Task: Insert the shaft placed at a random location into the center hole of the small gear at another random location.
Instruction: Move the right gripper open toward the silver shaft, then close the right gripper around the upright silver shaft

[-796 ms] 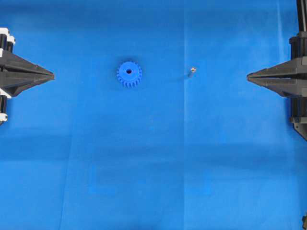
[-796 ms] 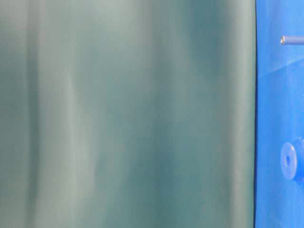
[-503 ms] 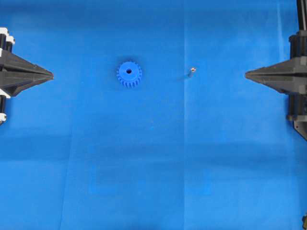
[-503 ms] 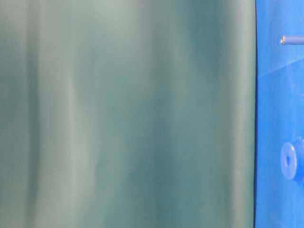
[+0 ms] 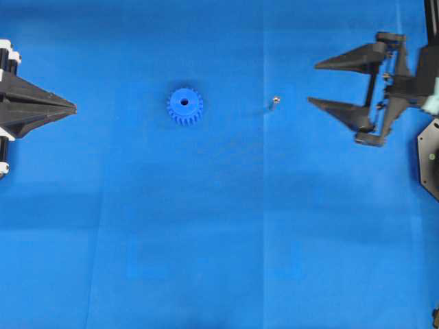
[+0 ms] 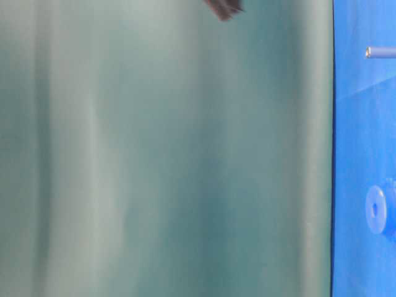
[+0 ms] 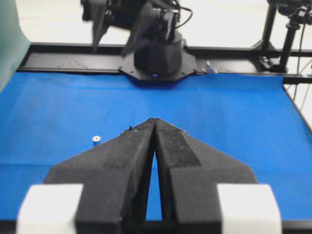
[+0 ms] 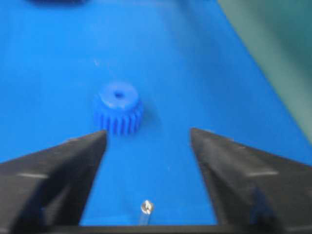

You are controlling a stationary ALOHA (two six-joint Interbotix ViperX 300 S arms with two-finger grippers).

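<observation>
Overhead: gear (image 5: 184, 105) lies upper left of centre, shaft (image 5: 275, 100) well apart to its right. Right gripper (image 5: 314, 83), upper right, jaws wide and empty; left gripper (image 5: 74, 107), left edge, jaws pressed together, empty.

overhead straight down, wrists low — facing inward

Blue on blue — colours only
Bright blue small gear (image 5: 184, 106) w/ dark center hole (image 5: 184, 102), silvery shaft (image 5: 275, 100), black grippers — blue cloth (image 5: 219, 240).

blue table cover (image 5: 219, 226), green backdrop curtain (image 6: 161, 154), black frame rail (image 7: 73, 61)
</observation>
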